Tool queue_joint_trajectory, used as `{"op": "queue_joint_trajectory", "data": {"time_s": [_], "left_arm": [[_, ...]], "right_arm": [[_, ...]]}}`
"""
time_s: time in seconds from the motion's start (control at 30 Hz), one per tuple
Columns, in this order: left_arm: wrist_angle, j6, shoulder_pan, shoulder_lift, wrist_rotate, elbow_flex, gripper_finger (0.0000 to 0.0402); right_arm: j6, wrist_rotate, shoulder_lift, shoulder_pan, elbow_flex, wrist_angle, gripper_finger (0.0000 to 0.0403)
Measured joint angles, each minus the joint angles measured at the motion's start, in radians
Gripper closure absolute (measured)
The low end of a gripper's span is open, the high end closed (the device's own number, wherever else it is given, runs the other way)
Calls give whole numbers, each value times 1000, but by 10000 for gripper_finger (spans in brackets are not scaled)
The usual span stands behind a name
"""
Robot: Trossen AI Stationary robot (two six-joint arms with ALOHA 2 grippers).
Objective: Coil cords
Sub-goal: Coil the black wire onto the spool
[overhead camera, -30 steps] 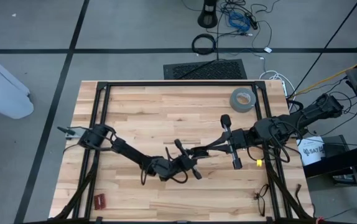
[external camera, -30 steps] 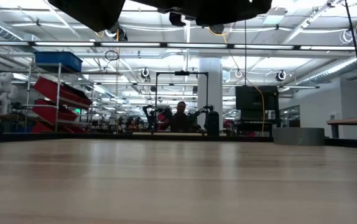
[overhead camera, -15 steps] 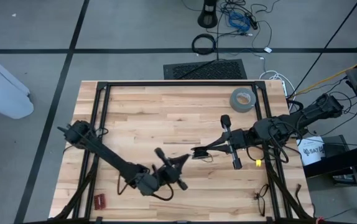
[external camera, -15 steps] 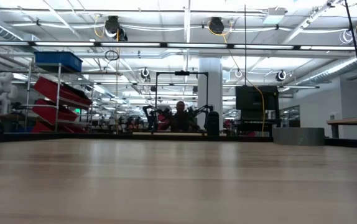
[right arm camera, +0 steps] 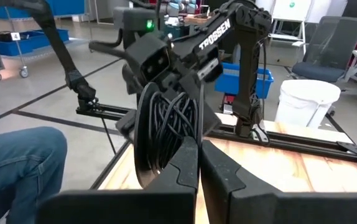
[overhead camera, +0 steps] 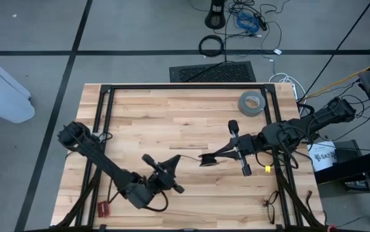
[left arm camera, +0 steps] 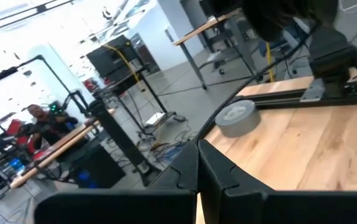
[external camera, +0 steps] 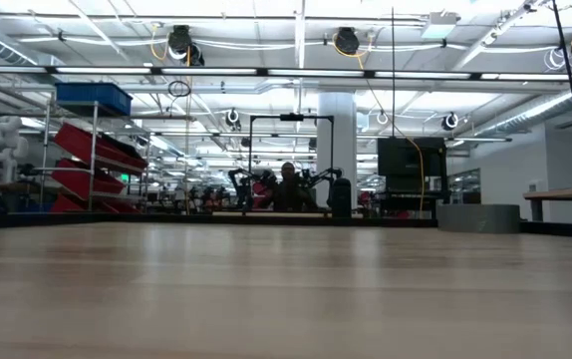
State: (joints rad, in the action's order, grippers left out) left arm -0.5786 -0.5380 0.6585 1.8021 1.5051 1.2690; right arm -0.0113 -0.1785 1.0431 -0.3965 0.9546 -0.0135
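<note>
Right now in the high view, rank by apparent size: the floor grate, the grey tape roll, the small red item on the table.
1. Floor grate, largest.
2. Grey tape roll.
3. Small red item, smallest, at the table's near-left edge.

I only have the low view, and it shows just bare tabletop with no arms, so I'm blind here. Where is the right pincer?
Observer: The right pincer is over the middle of the light wooden table, shut.
Operator: Holding anything?
Observer: Yes, a bundle of thin black wire loops hangs at its fingertips.
Operator: And the left pincer?
Observer: The left pincer is shut, to the right one's left and apart from it.
</note>
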Motion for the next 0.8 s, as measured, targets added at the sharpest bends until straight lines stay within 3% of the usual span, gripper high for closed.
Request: {"op": "queue_joint_trajectory", "data": {"time_s": [0.53,0.8], "left_arm": [[-12,-47,18,-81,44,0,402],[-43,-44,19,-100,8,0,402]], "right_arm": [[26,-6,2,4,0,-53,403],[21,-110,34,19,0,-70,403]]}}
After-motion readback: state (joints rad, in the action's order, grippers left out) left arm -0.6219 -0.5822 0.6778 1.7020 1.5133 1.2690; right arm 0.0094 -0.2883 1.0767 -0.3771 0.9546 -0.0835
